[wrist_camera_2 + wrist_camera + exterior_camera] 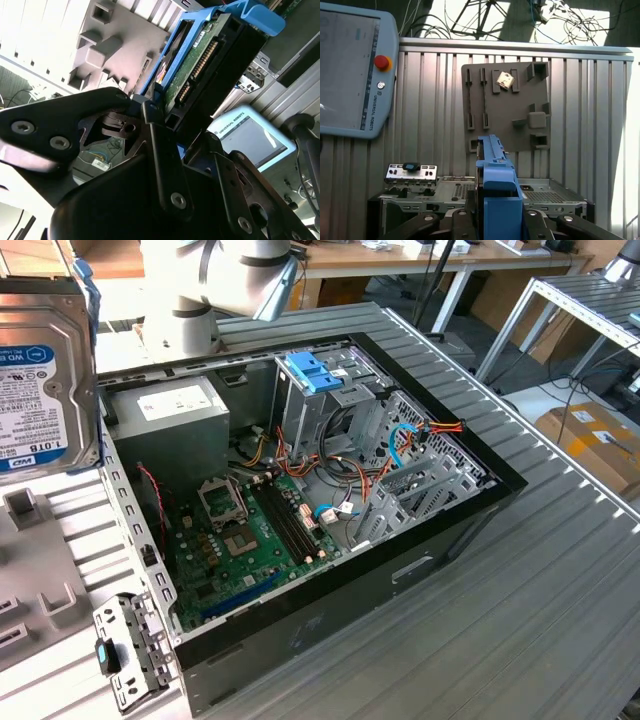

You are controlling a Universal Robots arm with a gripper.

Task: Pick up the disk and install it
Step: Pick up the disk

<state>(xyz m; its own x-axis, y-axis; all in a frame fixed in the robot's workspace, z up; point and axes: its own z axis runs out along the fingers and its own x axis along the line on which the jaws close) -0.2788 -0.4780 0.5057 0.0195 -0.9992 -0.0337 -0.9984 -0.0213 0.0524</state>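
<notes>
Disk (215, 65) (blue-railed, edge-on): your gripper (172, 125) is clenching it and holding it aloft; the open computer case (555, 197) is lying below it.

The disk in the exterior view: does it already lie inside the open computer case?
No, the disk is at the exterior view's left edge, outside the computer case.

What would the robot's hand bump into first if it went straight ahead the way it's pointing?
Probably the flat grey plate with slots and blocks, lying on the ribbed metal table. The hand, shut on the dark blue-railed disk, points toward it, though depth is unclear.
</notes>
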